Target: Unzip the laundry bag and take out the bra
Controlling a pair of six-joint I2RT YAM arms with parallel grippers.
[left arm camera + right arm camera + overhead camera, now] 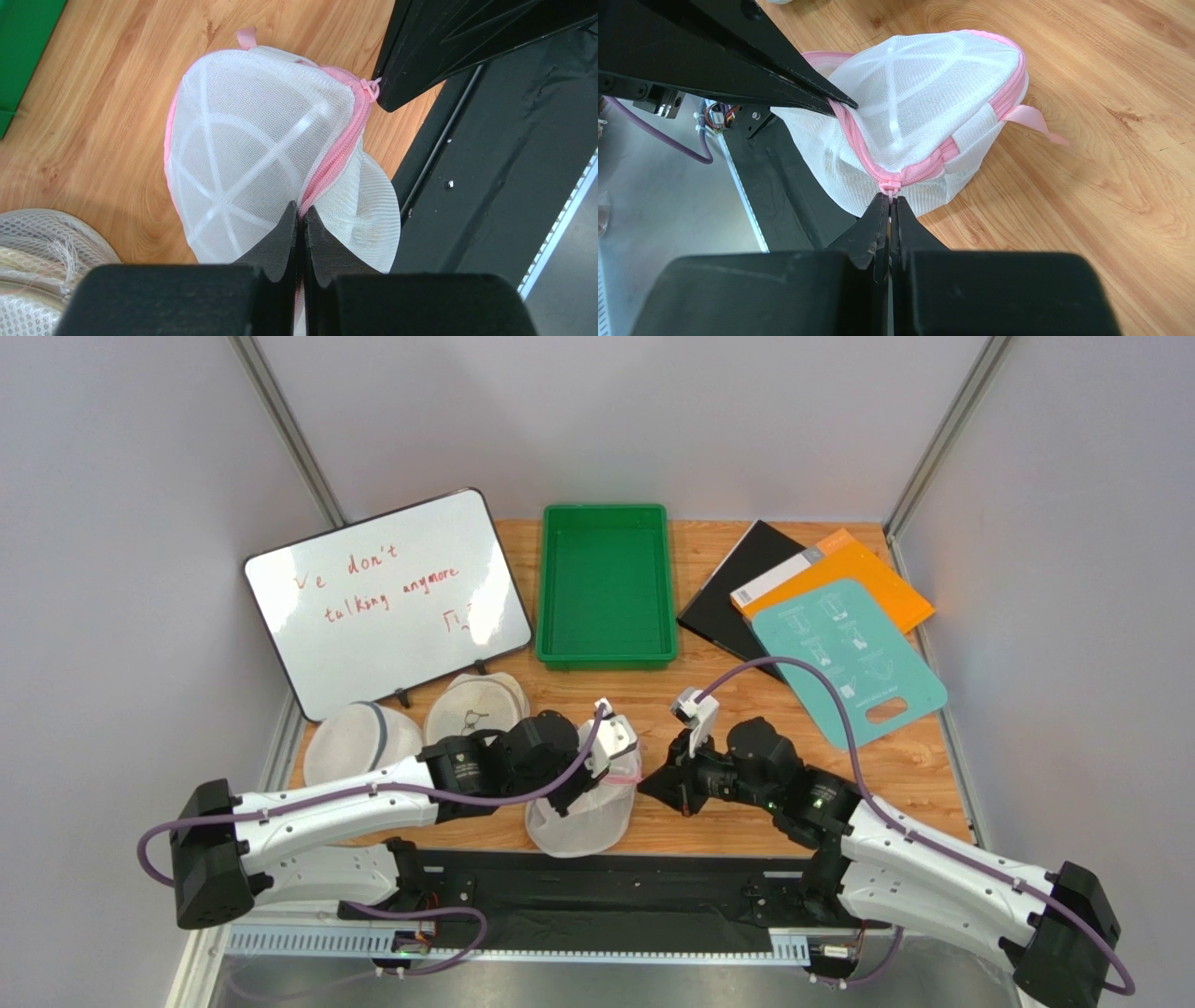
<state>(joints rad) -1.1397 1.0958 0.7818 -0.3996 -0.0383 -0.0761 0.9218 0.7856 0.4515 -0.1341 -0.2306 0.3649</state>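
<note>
The laundry bag point(578, 819), a white mesh dome with pink trim, lies at the table's near edge between my two grippers. In the left wrist view my left gripper point(302, 210) is shut on the bag's point(246, 154) pink zipper seam. In the right wrist view my right gripper point(890, 199) is shut on the pink zipper pull point(891, 186) at the bag's point(927, 91) near side. The left gripper point(606, 753) and right gripper point(650, 781) face each other across the bag. The bra is hidden.
Two plain white mesh bags point(362, 742) point(477, 707) lie left of the bag. A whiteboard point(386, 602), a green tray point(606, 585) and a teal sheet point(849, 658) over orange and black folders stand behind. A black mat point(589, 889) runs along the near edge.
</note>
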